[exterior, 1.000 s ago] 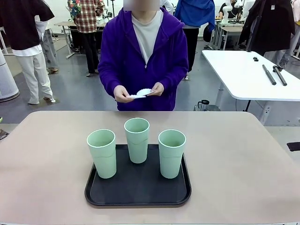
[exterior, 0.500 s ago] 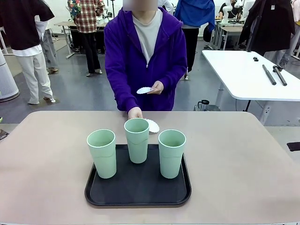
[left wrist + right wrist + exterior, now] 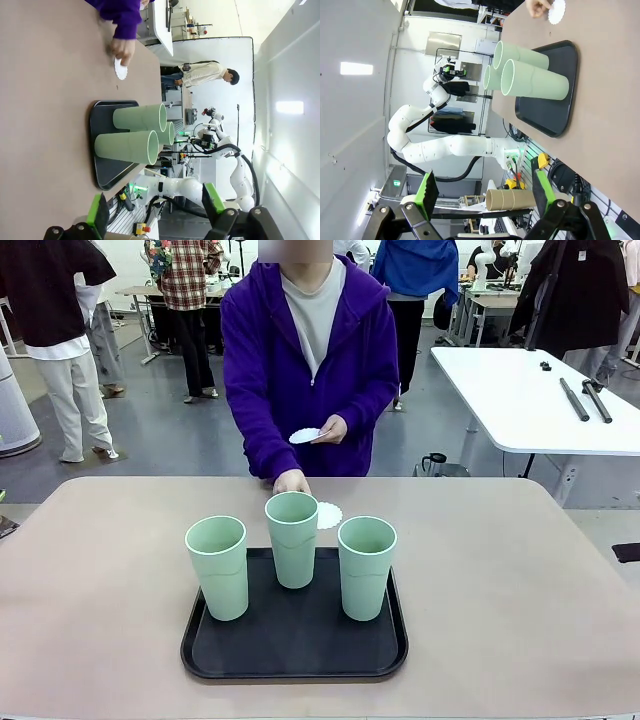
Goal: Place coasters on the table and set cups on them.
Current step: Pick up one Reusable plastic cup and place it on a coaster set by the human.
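One coaster (image 3: pixel 328 514) has been laid on the counter (image 3: pixel 520 580) within the last second; before that, all the coasters were held between the person's two hands above the far edge. It now lies flat just beyond the tray (image 3: pixel 295 658), at 1 o'clock from the middle cup (image 3: pixel 292 538). The placing hand (image 3: pixel 291 481) is seen at its 10 o'clock edge, though contact cannot be confirmed. The remaining coasters (image 3: pixel 305 435) are retained in the other hand (image 3: pixel 333 428), and their number cannot be read from the stack. It is judged that the coaster-laying step has begun and that no cup has yet been set on a coaster. The following are counted: three cups, all upright on the tray, with the left cup (image 3: pixel 217 565) at 9 o'clock, the middle cup at 12 o'clock and the right cup (image 3: pixel 366 566) at 3 o'clock; one tray; one coaster on the counter. The left pincer (image 3: pixel 156 207) and the right pincer (image 3: pixel 485 190) are both spread wide, nothing is held between the green pads, and both are positioned well apart from the cups.
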Controlling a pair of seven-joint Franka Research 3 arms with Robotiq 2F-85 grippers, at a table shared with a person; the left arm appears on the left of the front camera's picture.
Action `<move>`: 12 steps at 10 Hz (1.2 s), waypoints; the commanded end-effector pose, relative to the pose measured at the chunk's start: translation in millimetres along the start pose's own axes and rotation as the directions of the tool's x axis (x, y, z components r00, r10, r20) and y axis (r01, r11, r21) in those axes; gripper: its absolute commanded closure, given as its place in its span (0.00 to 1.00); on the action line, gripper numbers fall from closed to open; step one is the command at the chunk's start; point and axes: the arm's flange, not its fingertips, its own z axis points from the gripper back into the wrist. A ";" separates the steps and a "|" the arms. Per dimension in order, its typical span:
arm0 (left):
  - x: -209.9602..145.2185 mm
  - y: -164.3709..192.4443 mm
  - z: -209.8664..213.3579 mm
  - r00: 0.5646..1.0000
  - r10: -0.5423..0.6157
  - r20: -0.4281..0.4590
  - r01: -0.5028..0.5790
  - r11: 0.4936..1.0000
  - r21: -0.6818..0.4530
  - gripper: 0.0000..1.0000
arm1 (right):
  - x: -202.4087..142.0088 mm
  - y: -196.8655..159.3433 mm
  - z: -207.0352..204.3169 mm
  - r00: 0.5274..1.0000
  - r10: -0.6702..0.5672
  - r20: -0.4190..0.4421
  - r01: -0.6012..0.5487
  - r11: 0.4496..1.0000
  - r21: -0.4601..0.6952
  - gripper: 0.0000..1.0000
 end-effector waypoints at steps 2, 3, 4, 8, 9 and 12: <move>0.5 -1.2 -1.2 1.000 -0.004 0.002 0.004 1.000 -0.011 0.00 | 0.1 -0.4 0.4 1.000 0.000 0.000 0.000 1.000 0.013 0.00; 0.5 -1.2 -1.2 1.000 -0.004 0.002 0.004 1.000 -0.011 0.00 | 0.1 -0.4 0.4 1.000 0.000 0.000 0.000 1.000 0.013 0.00; 0.5 -1.2 -1.2 1.000 -0.004 0.002 0.004 1.000 -0.011 0.00 | 0.1 -0.4 0.4 1.000 0.000 0.000 0.000 1.000 0.013 0.00; 0.5 -1.2 -1.2 1.000 -0.004 0.002 0.004 1.000 -0.011 0.00 | 0.1 -0.4 0.4 1.000 0.000 0.000 0.000 1.000 0.013 0.00; 0.5 -1.2 -1.2 1.000 -0.004 0.002 0.004 1.000 -0.011 0.00 | 0.1 -0.4 0.4 1.000 0.000 0.000 0.000 1.000 0.013 0.00; 0.5 -1.2 -1.2 1.000 -0.004 0.002 0.004 1.000 -0.011 0.00 | 0.1 -0.4 0.4 1.000 0.000 0.000 0.000 1.000 0.013 0.00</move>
